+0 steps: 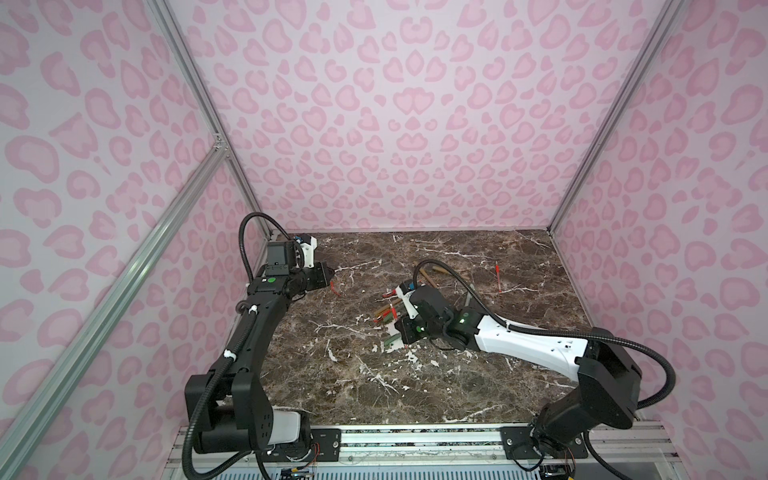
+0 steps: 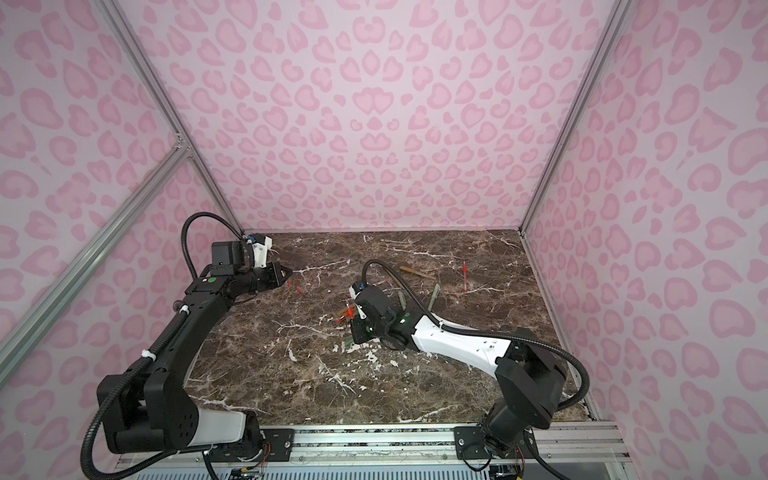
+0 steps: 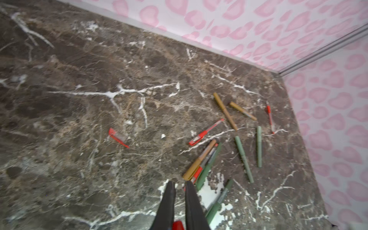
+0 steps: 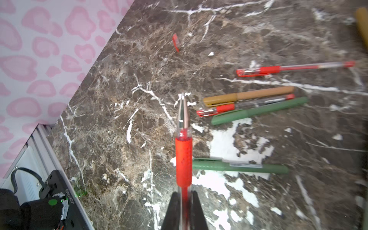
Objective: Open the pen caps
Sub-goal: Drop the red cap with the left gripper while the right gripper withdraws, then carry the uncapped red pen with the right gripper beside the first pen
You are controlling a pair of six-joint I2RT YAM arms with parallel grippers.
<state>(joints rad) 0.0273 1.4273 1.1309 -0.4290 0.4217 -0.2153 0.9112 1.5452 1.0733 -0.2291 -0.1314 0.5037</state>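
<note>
As left tool (image 3: 179,183) clamps, red cap (image 3: 177,225) within

We see pale walls printed with pink leopard spots (image 1: 415,62), silver aluminium frame posts (image 1: 199,95), and a dark brown white-veined marble tabletop (image 1: 415,395).

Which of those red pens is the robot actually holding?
The uncapped red pen in the right claw, bare metal tip sticking out; the other red pens lie on the table.

Dark brown marble-pattern tabletop (image 1: 415,395), white veining. Pink leopard-print walls (image 1: 415,124) on three sides. Aluminium struts (image 1: 202,95) at corners; slotted rail (image 1: 415,441) along front edge.
</note>
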